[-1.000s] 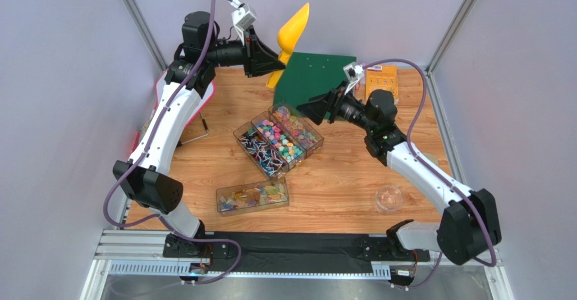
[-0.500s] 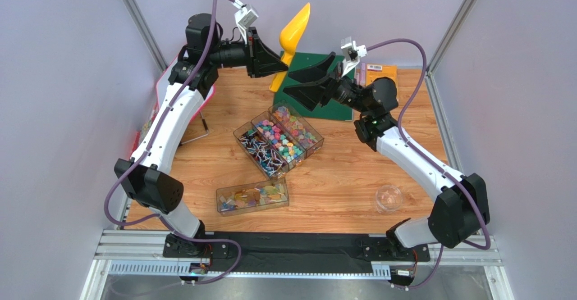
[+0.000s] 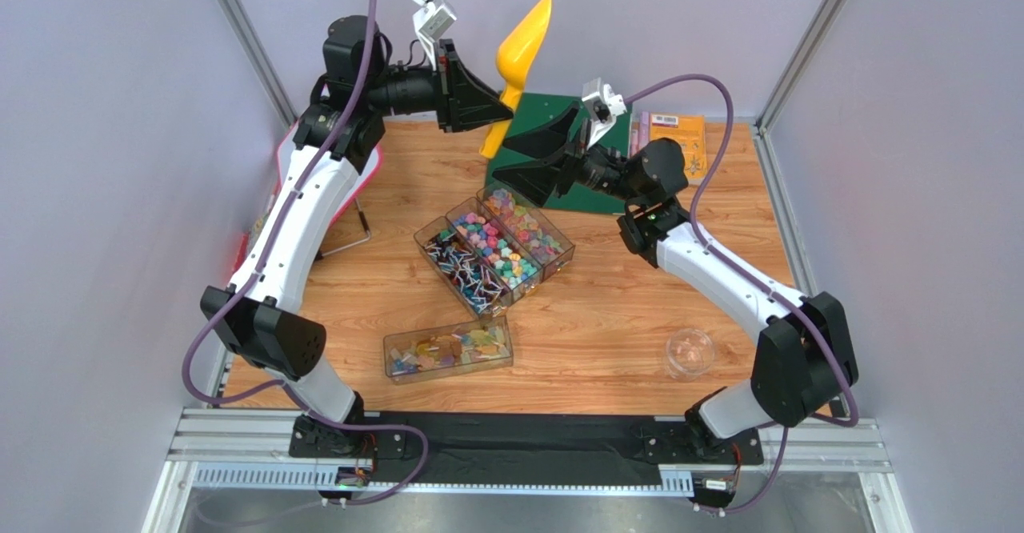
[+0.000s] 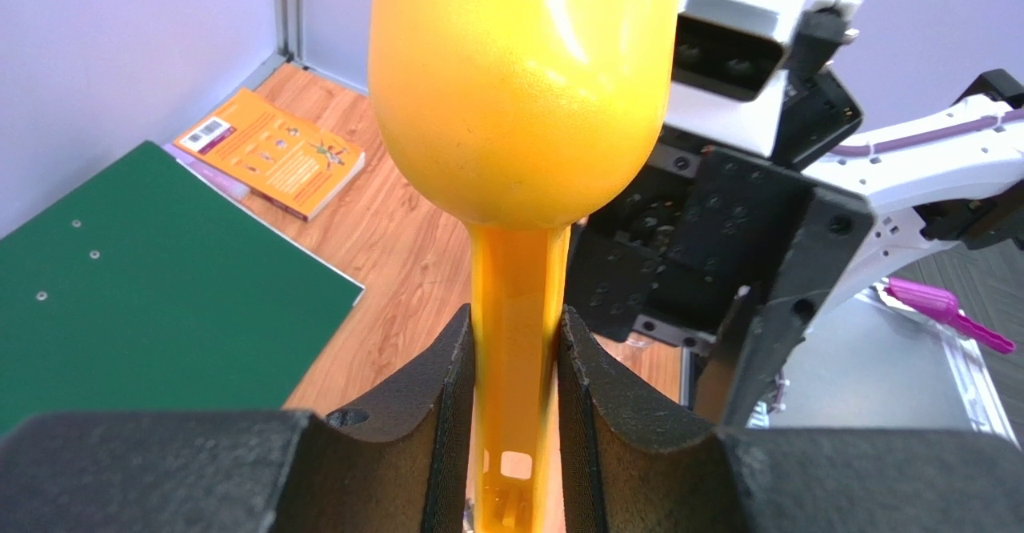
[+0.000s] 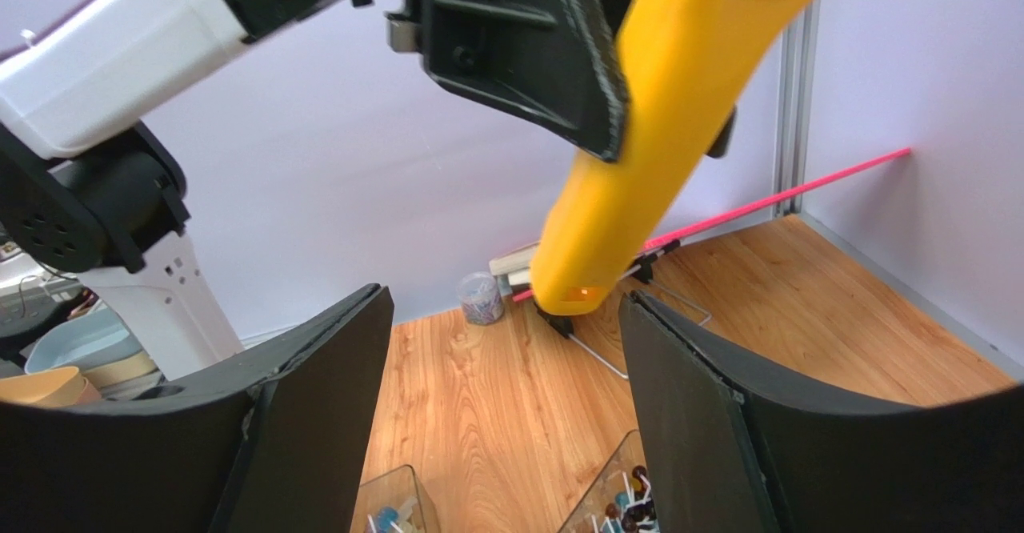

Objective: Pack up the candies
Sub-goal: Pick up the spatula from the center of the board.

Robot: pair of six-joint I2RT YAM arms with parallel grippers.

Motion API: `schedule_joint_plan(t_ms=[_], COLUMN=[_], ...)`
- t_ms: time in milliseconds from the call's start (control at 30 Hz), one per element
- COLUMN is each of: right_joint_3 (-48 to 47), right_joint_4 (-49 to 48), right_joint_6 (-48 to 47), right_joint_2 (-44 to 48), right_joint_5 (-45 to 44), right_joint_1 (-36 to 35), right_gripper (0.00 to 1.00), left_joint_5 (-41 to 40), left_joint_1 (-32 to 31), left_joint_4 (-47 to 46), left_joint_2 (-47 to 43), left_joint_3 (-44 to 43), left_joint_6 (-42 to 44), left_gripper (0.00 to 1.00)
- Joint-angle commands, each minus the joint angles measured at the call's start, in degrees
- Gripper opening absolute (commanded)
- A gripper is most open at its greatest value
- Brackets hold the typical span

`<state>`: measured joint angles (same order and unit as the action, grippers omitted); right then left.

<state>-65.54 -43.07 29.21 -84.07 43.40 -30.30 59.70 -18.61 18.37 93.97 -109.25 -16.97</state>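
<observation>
My left gripper [image 3: 496, 103] is shut on the handle of a yellow scoop [image 3: 525, 47] and holds it high at the back, bowl up. The left wrist view shows the handle [image 4: 517, 317] pinched between the pads of my left gripper [image 4: 515, 365]. My right gripper [image 3: 533, 155] is open just right of and below the handle's lower end. In the right wrist view that end [image 5: 601, 257] hangs ahead of the open right gripper [image 5: 505, 413], not touching it. The candies [image 3: 529, 231] fill part of a divided clear box [image 3: 423, 235] on the table below.
A green folder [image 4: 144, 281] and an orange booklet [image 3: 677, 137] lie at the back. A smaller clear box [image 3: 447, 347] of coloured pieces sits near the front. A clear cup [image 3: 690, 351] stands front right. A wire stand [image 3: 349, 235] is at the left.
My right arm has risen and swung left and back, bringing its open gripper up beside the scoop's handle end. My left arm has kept the scoop nearly still.
</observation>
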Motion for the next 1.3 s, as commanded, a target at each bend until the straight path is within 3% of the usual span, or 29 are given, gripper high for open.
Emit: schedule_joint_plan(t_ms=[0,500,633,800,833,867,967,1033,1067,1133,1167,1267], right_joint_3=[-3.1,-5.5,-5.5,-6.7,-6.8,-7.0,-6.6,-7.4,-7.9,-10.5,-11.4,-15.1], right_joint_4=[-2.4,-6.4,-5.7,-4.3,-4.0,-3.7,-0.7,2.5,8.1,16.6,25.9,38.5], right_joint_6=[-2.5,1.5,2.1,2.2,1.8,1.6,0.7,-1.2,-4.6,-9.3,-15.6,-21.7], right_joint_2=[-2.4,-2.4,-1.7,-1.7,-1.7,-1.6,-0.7,0.0,0.4,1.9,2.5,3.3], right_joint_5=[-0.9,-2.7,-2.8,-0.9,-0.2,0.4,1.4,2.5,3.0,4.2,4.2,3.9], right_joint_1=[0.2,0.7,0.9,1.4,1.5,1.6,1.8,2.0,2.3,2.8,3.8,7.2], right_gripper=[0.75,0.68,0.6,0.36,0.27,0.0,0.0,0.0,0.0,0.0,0.0,0.0], left_joint_5=[0.8,1.7,2.1,2.1,1.9,1.7,0.9,-0.9,-1.3,-2.9,-2.9,-0.7], left_joint_1=[-1.1,-2.3,-2.3,-2.3,-2.3,-2.3,-2.3,-2.3,-2.3,-2.2,-2.0,-1.3], left_joint_4=[0.7,0.4,-0.2,-0.1,-0.1,-0.2,-0.2,0.3,1.5,4.4,8.0,13.9], left_joint_2=[-2.9,-3.2,-2.2,-1.6,-1.4,-1.4,-1.1,-0.9,-1.0,-1.5,-1.7,-3.7], left_joint_3=[-1.1,1.1,0.7,0.4,0.4,0.5,0.5,0.4,0.4,-0.6,-1.2,-1.8], left_joint_6=[-0.9,-0.8,-1.1,-0.7,-0.7,-0.6,0.0,0.9,2.2,7.9,9.9,16.3], left_gripper=[0.0,0.0,0.0,0.0,0.0,0.0,0.01,0.1,0.24,0.38,0.56,0.64])
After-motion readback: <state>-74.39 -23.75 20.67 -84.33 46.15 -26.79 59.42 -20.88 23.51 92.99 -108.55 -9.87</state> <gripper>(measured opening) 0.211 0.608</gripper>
